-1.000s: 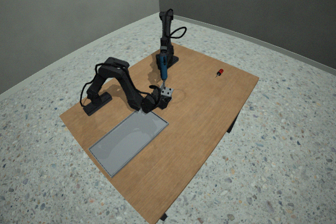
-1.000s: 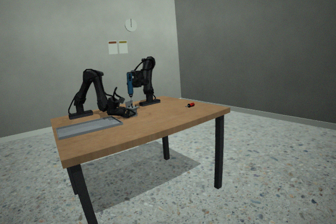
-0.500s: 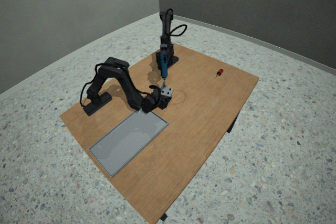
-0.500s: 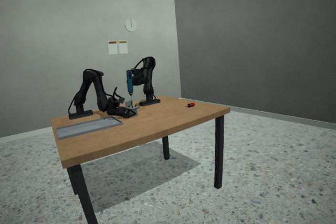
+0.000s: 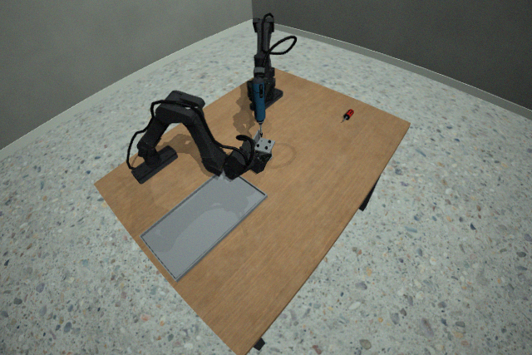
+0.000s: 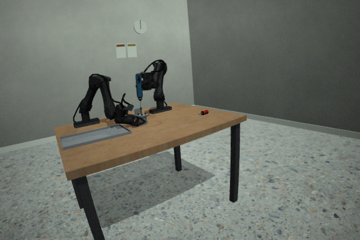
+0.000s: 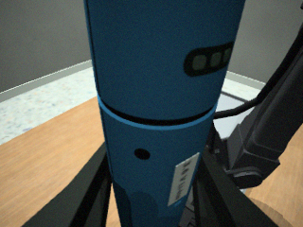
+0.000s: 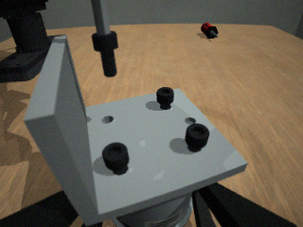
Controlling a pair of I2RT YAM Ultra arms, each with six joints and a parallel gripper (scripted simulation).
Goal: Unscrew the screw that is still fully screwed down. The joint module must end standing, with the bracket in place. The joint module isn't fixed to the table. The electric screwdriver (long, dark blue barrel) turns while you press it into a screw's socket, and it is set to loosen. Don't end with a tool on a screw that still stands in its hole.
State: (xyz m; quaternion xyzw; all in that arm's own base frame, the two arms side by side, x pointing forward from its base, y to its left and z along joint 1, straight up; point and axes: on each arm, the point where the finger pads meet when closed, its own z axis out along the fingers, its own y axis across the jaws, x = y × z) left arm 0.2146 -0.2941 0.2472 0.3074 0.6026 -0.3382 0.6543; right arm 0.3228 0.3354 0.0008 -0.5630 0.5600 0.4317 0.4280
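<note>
My left gripper (image 5: 258,72) (image 7: 152,149) is shut on the electric screwdriver (image 5: 258,101) (image 6: 139,87) (image 7: 156,76), which points down. A black screw (image 8: 109,62) hangs at its bit tip, in the air above an open hole (image 8: 108,119) in the grey bracket (image 8: 147,177) (image 6: 137,112). Three other screws stand raised in their holes: the near left screw (image 8: 115,156), the near right screw (image 8: 197,136) and the far screw (image 8: 165,96). My right gripper (image 8: 150,173) is shut on the joint module (image 8: 161,212) under the bracket. The module's base is hidden.
A grey tray (image 5: 206,222) (image 6: 95,137) lies beside the right arm. A red and black screwdriver (image 5: 348,115) (image 6: 204,112) (image 8: 207,30) lies far off on the wooden table (image 5: 300,214). The left arm's base (image 5: 274,97) stands behind the bracket.
</note>
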